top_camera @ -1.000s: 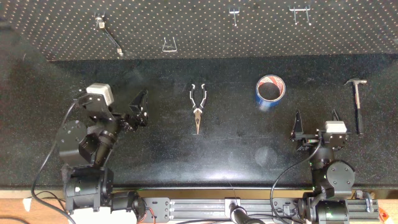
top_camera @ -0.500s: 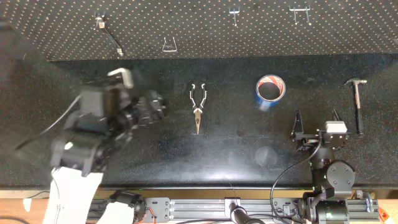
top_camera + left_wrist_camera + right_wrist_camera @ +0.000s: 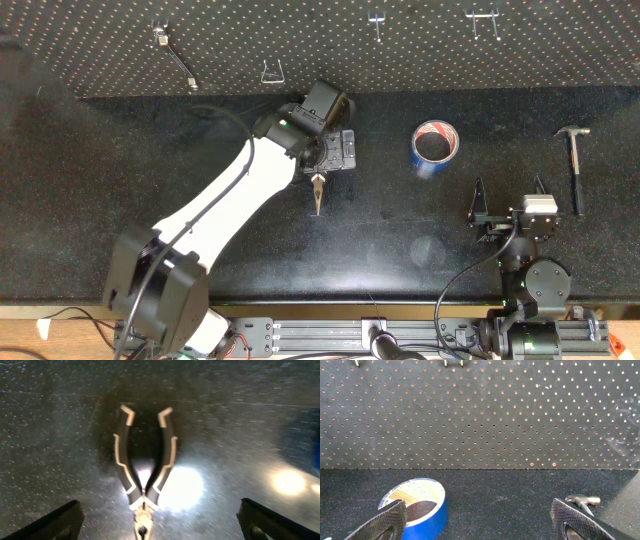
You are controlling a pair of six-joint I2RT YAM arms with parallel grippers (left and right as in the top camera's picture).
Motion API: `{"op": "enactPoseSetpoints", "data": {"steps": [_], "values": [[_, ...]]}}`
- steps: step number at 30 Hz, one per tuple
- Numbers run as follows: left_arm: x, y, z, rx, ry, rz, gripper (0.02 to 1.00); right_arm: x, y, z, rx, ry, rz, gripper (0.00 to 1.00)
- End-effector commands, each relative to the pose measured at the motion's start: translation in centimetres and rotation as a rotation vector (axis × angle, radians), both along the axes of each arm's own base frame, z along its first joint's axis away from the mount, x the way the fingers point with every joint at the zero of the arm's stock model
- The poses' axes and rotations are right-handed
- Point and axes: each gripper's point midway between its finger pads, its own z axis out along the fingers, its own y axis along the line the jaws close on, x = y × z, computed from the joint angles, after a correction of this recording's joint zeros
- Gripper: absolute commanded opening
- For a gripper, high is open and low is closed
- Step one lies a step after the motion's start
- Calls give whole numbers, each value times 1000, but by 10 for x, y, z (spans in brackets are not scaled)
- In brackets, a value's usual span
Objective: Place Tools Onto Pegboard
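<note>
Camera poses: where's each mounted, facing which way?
Top: fixed overhead, looking down on table and pegboard; left hand over the pliers, right hand near its base.
Left wrist: on left arm, looking down at pliers; own fingers show.
Right wrist: on right arm, facing pegboard across table; own fingers show.
Shared: pliers, top and left wrist; tape roll and hammer, top and right wrist.

Pliers [image 3: 317, 195] handles covered by left pincer [image 3: 338, 152], middle of bench [image 3: 100, 130]. Tape roll [image 3: 435, 145], hammer [image 3: 574, 165] laid off right. Right pincer [image 3: 509, 198] held spread wide.
</note>
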Motion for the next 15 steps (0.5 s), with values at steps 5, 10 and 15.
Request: {"op": "enactPoseSetpoints", "data": {"steps": [5, 10, 15], "values": [[19, 14, -39, 106, 27, 8, 993, 0, -3, -2, -7, 2, -12, 932], [20, 17, -56, 125, 55, 11, 998, 0, -3, -2, -7, 2, -12, 932], [26, 11, -55, 104, 31, -5, 998, 0, -3, -2, -7, 2, -12, 934]]}}
